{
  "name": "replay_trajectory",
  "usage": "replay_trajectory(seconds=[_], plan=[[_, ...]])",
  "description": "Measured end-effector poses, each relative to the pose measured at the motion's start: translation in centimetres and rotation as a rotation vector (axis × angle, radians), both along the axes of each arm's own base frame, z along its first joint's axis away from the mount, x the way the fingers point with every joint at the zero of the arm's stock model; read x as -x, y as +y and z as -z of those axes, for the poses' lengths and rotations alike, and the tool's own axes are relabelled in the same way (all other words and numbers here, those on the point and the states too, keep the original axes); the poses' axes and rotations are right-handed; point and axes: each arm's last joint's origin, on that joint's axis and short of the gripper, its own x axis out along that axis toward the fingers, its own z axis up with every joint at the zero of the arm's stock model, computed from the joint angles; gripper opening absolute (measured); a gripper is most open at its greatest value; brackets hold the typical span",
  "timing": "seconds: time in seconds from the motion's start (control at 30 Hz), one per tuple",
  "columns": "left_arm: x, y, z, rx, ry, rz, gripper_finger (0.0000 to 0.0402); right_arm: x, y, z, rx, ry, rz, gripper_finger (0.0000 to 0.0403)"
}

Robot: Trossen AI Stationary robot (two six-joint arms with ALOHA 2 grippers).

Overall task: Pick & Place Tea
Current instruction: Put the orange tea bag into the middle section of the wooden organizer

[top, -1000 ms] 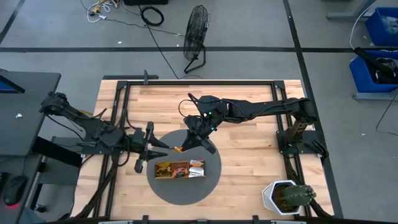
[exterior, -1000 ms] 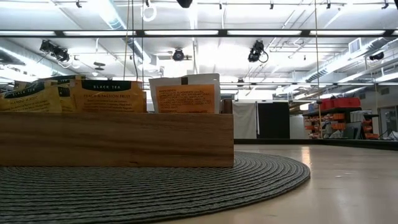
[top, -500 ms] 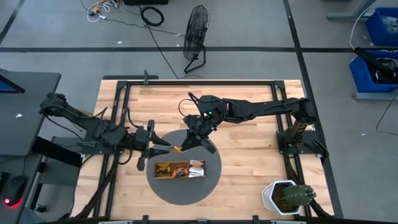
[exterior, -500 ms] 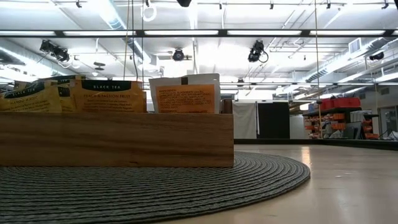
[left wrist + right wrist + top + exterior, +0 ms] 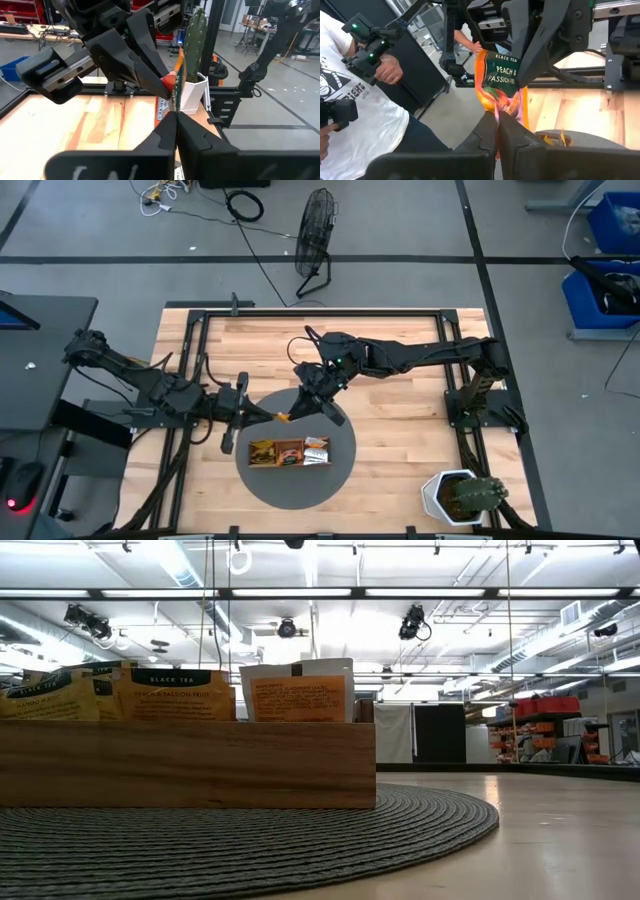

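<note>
Two grippers' fingers pinching one orange sachet (image 5: 499,82), upright, edge-on between arms.

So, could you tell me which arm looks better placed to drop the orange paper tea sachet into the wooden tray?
Probably left: both jaws pinch the orange sachet, and the left gripper sits nearer the wooden tray.

Both my arms crowd the air above the far edge of the round mat (image 5: 340,480), meeting at one orange sachet (image 5: 284,418), so nothing passes between them there. The wooden tray (image 5: 290,452) stands on the mat below, packed with upright sachets. The bench (image 5: 400,430) is bare to the right up to the potted cactus (image 5: 468,496) in the near corner.
</note>
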Motion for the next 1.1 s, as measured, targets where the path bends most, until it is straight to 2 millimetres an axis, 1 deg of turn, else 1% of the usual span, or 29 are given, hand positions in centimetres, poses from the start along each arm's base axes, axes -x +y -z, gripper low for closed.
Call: replay_trajectory(seconds=[0.13, 0.27, 0.33, 0.43, 0.53, 0.63, 0.73, 0.8, 0.93, 1.1], plan=[[0.0, 0.0, 0.0, -0.004, 0.001, -0.005, 0.0004, 0.0, -0.1, 0.1, -0.051, 0.062, 0.056, 0.0007], [0.0, 0.1, 0.3, -0.011, 0.026, -0.010, 0.0003, 0.4, -0.3, 0.3, -0.075, 0.134, 0.071, 0.0051], [0.1, 0.1, 0.5, 0.004, 0.051, -0.011, 0.0003, 0.9, -0.3, -0.1, -0.067, 0.136, 0.069, 0.0079], [0.2, 0.1, 1.0, 0.025, 0.107, -0.015, 0.0002, 2.1, -0.2, -1.8, -0.069, 0.106, 0.061, 0.0117], [0.3, 0.1, 1.7, 0.048, 0.172, -0.014, 0.0002, 3.8, -0.1, -3.1, -0.040, 0.117, 0.091, 0.0143], [0.0, -0.1, 2.5, 0.071, 0.238, -0.012, 0.0002, 5.8, 0.2, -3.7, 0.062, 0.165, 0.182, 0.0153], [-0.8, -0.6, 3.3, 0.121, 0.292, 0.007, 0.0001, 7.3, 0.9, -3.9, 0.174, 0.214, 0.294, 0.0151], [-1.6, -1.0, 4.1, 0.153, 0.333, 0.016, 0.0001, 7.9, 1.4, -3.5, 0.199, 0.225, 0.331, 0.0148], [-3.0, -1.7, 5.7, 0.161, 0.395, 0.014, 0.0001, 8.7, 2.4, -2.3, 0.153, 0.214, 0.342, 0.0141], [-4.8, -2.6, 7.2, 0.181, 0.483, -0.020, 0.0001, 9.1, 3.2, 0.7, 0.114, 0.242, 0.393, 0.0133]])
